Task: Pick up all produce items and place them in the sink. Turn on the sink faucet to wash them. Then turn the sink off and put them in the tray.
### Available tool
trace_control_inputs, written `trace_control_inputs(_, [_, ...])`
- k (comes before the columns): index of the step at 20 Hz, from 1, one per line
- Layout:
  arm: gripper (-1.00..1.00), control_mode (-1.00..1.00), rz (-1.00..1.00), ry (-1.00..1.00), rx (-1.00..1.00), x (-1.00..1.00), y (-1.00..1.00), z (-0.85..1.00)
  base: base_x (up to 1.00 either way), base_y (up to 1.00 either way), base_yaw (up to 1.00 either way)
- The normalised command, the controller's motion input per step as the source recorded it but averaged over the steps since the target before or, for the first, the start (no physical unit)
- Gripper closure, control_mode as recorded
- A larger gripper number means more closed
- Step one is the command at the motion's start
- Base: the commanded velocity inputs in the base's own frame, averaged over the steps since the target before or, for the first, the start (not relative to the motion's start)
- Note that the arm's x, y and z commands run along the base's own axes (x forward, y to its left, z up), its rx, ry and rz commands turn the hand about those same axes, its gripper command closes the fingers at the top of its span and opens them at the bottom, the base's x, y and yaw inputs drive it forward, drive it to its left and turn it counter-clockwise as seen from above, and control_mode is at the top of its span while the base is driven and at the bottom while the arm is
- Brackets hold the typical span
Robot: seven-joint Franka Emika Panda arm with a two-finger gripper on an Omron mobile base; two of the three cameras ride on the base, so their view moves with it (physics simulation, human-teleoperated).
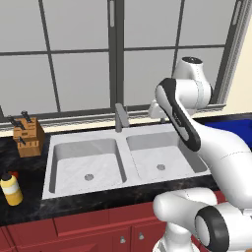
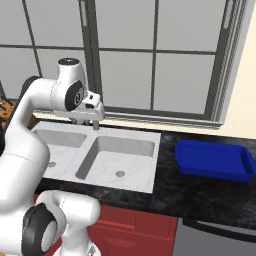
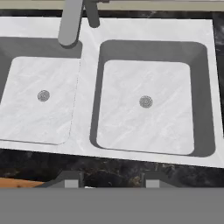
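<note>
**Two bare basins, one blue tray, gripper over the sink's front rim**

At the bottom of the hand view the gripper shows two dark finger tips standing partly apart with nothing between them.

Beyond them lies the black marbled counter, then the double-basin sink across the middle of the frame. It has two basins, each with one round drain, and neither basin holds anything. In the right base view the gripper hangs at centre left, above the sink's front rim.

In the right base view one bright-blue tray sits on the counter at right of centre, well apart from the sink; no contents are visible inside it.

At the lower left of the left base view stands one yellow squeeze bottle with a black cap. Farther back at the left edge is one wooden knife block with dark handles.

One grey faucet rises behind the divider between the basins, before the window.
</note>
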Motion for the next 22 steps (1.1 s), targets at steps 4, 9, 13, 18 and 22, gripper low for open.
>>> trace_control_inputs(4, [-1.00, -1.00, 0.00, -0.01, 0.00, -0.13, 0.05, 0.00, 0.00, 0.00, 0.00])
trace_control_inputs(9, [-1.00, -1.00, 0.00, 0.00, 0.00, -0.12, 0.36, 0.00, 0.00, 0.00, 0.00])
trace_control_inputs(13, [-1.00, -1.00, 0.00, 0.00, 0.00, -0.13, 0.33, 0.00, 0.00, 0.00, 0.00])
trace_control_inputs(18, [-1.00, -1.00, 0.00, 0.00, 0.00, -0.20, 0.22, 0.00, 0.00, 0.00, 0.00])
trace_control_inputs(22, [-1.00, -1.00, 0.00, 0.00, 0.00, -0.31, 0.01, 0.00, 0.00, 0.00, 0.00])
